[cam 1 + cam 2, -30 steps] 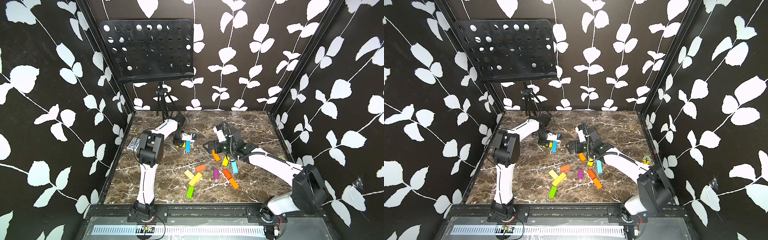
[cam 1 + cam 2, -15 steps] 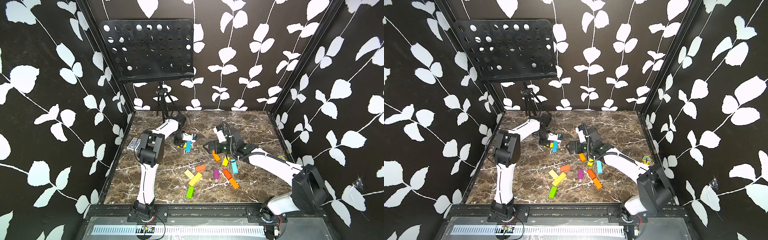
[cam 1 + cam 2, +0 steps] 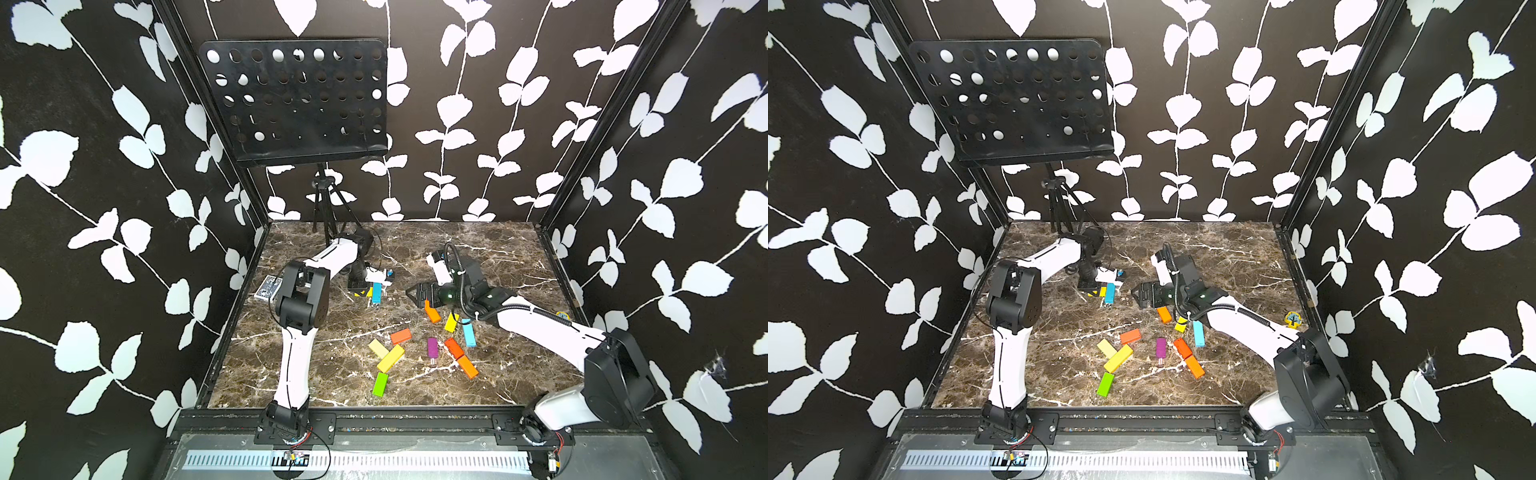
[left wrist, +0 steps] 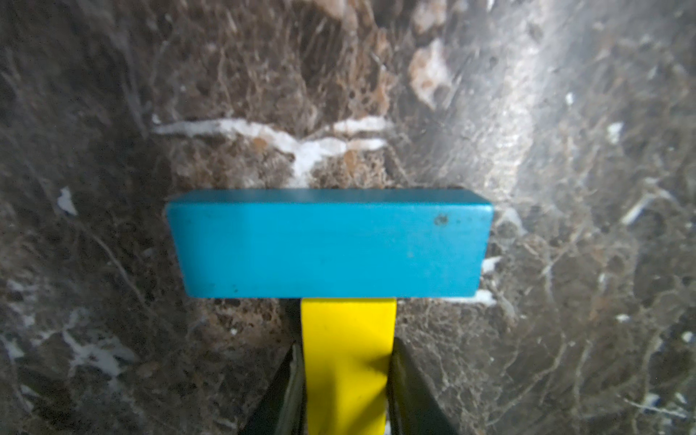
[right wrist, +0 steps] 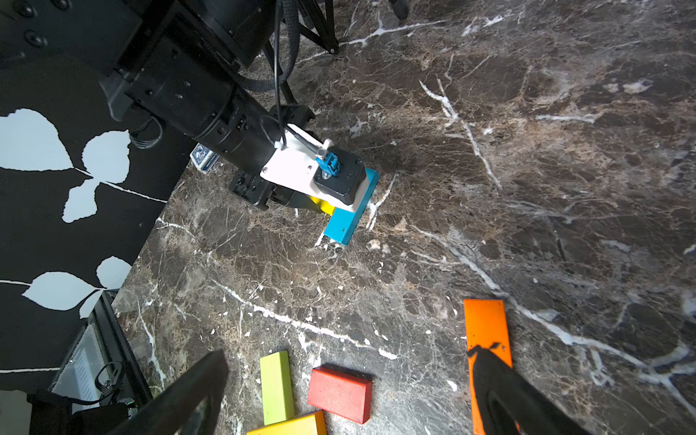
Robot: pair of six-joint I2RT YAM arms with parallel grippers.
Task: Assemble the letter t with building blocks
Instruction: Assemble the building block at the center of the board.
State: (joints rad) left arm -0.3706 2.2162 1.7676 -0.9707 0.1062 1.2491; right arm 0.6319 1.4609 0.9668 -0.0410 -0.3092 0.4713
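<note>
Marble table, far left of centre: left end effector clenched on yellow block, end butting mid-side of cyan block; T formed. Recommend: confirm stem square, release gently, withdraw straight. Right end effector released, above orange block.

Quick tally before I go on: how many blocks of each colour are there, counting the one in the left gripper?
Yellow blocks: 4
Orange blocks: 4
Cyan blocks: 2
Purple block: 1
Green block: 1
Total: 12
</note>
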